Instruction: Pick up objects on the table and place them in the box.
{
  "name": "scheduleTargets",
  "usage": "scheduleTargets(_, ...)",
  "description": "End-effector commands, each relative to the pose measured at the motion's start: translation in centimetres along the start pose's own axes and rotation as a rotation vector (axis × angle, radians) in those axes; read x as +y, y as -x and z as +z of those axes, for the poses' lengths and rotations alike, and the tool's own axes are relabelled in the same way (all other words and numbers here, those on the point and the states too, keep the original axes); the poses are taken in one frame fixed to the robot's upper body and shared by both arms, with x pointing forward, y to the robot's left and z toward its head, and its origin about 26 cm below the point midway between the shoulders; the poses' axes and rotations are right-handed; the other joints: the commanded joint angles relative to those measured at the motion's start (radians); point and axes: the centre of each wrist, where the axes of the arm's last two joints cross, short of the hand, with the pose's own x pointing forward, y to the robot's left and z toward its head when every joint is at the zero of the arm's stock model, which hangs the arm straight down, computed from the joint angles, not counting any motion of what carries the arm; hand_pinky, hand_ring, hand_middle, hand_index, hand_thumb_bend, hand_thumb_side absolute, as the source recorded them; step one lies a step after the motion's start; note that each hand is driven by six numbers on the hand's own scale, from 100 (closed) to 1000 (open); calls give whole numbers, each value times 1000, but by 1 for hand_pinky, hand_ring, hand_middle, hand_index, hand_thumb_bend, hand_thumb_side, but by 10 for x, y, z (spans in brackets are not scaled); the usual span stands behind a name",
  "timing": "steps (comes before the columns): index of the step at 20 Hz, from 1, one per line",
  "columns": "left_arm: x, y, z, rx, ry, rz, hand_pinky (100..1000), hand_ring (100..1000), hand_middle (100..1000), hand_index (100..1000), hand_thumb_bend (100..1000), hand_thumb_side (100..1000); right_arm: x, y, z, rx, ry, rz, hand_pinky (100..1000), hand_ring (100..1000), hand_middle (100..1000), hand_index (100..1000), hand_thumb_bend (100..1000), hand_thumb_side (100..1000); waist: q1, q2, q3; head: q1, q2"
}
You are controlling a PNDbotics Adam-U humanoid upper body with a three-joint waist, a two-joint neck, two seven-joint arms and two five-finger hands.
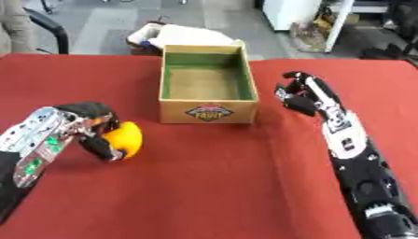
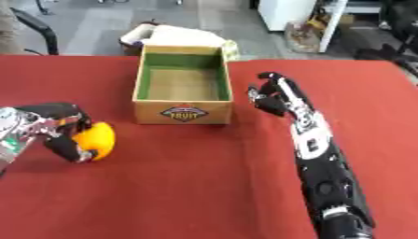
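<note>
1. An orange fruit (image 1: 124, 138), round and yellow-orange, sits on the red table (image 1: 212, 186) at its left side, in front of and to the left of the box, well apart from it.
2. The left hand (image 1: 86, 126) comes in from the lower left and is curled round the orange fruit: dark fingers wrap over its top and left side, and another dark digit shows under its lower left edge. Whether the fruit rests on the cloth or is lifted just off it I cannot tell.
3. The silver and black forearm behind the left hand slants down toward the lower left corner, with small green lights showing on it.
4. The box (image 1: 208, 112) is an open cardboard carton standing upright near the middle of the table's far half. Its inner walls are green, its floor is plain brown, and a printed label sits in the middle of its front face. Nothing shows inside it.
5. The right hand (image 2: 274, 95) lies just to the right of the box, level with its front right corner but not touching it. Its fingers are loosely bent and point left toward the box, and they hold nothing.
6. The right forearm, black with a white panel, stretches from that hand down toward the lower right corner.
7. Beyond the table's far edge, behind the box, a pale bundle (image 1: 192, 36) sits on the floor.
</note>
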Motion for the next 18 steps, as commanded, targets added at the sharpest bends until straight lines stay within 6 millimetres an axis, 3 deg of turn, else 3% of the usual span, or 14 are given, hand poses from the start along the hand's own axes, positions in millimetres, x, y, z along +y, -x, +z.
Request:
scheduleTargets(1, 11, 7, 5, 49, -94, -2, 551, 471, 467, 612, 100, 293, -12, -10, -3, -29, 31, 8, 635, 658, 563, 873, 100, 476, 1, -11, 1, -5, -2)
scheduleTargets(7, 30, 7, 21, 71, -290, 28, 514, 394, 384, 536, 100, 262, -12, -9, -3, -26, 34, 6, 634, 658, 563, 873, 100, 478, 1, -11, 1, -9, -1)
scheduleTargets(18, 92, -5, 59, 0, -634, -22, 526, 391, 379, 539, 100, 245, -13, -11, -2, -31, 40, -1, 634, 657, 561, 874, 100, 476, 1, -12, -5, 7, -14)
